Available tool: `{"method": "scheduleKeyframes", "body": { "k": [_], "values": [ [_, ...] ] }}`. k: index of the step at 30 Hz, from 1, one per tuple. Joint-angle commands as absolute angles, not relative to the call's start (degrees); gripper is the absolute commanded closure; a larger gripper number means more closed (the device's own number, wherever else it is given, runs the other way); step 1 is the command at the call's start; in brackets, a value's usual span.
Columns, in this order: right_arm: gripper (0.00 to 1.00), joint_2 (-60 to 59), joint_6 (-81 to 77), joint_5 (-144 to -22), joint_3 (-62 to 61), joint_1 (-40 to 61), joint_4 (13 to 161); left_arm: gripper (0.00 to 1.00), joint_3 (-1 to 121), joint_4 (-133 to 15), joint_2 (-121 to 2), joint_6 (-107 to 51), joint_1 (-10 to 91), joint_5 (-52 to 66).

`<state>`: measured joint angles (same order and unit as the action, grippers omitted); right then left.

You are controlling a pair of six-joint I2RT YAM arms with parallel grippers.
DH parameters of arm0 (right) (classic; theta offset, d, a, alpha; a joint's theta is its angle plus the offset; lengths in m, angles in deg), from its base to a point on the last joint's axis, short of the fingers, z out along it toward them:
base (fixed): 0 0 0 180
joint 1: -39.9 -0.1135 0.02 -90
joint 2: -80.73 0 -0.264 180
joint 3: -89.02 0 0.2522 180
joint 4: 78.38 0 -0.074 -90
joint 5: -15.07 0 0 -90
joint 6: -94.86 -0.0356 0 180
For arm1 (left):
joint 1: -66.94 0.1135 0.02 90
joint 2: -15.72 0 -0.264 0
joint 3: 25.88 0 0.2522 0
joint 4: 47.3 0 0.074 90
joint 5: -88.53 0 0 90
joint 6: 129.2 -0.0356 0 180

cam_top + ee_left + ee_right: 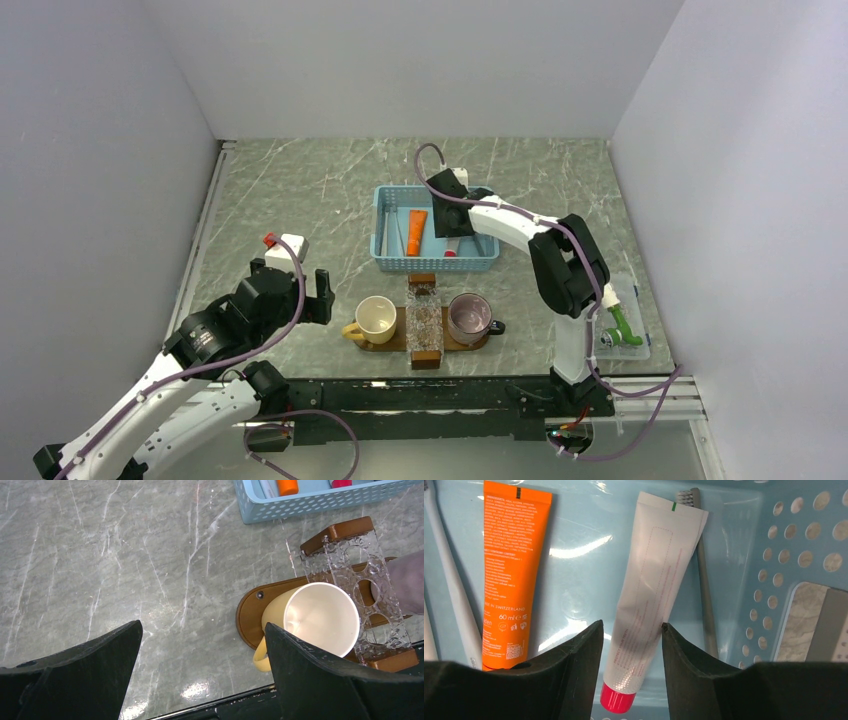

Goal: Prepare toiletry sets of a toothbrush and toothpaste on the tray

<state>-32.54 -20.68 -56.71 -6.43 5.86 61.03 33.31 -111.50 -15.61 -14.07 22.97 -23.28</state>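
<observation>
Right fingers (pixel 574 680) are part-open down in the blue basket (pixel 794 555), straddling the white toothpaste tube (pixel 649 590); I can't see a firm grip yet. The toothbrush (pixel 451 580) lies along the basket's left side, next to the orange tube (pixel 509 570). Left fingers (pixel 320 680) are spread wide with nothing in them, over the bench (pixel 100 555) just beside the cream mug (pixel 315 615) on the tray (pixel 250 615).

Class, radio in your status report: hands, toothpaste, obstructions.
Left hand open, near tray. Right hand open, straddling white toothpaste tube in basket. Grey toothbrush partly under tube.
</observation>
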Motion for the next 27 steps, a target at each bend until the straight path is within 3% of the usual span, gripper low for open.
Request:
{"method": "scheduleKeyframes", "body": {
  "k": [1, 19, 27],
  "values": [
    [0.51, -32.6, -22.61, -54.48, -8.05, 6.06, 60.05, 0.01, 34.63, -110.03, -15.52, -14.48, 22.86, -22.67],
    [0.51, -36.44, -24.5, -58.22, -8.71, 6.06, 60.13, 0.01, 34.55, -109.84, -15.39, -14.76, 22.87, -22.14],
    [0.62, -35.48, -23.68, -58.24, -8.93, 5.9, 60.35, 0.01, 34.64, -109.76, -15.63, -14.85, 22.85, -22.04]
  ]
}}
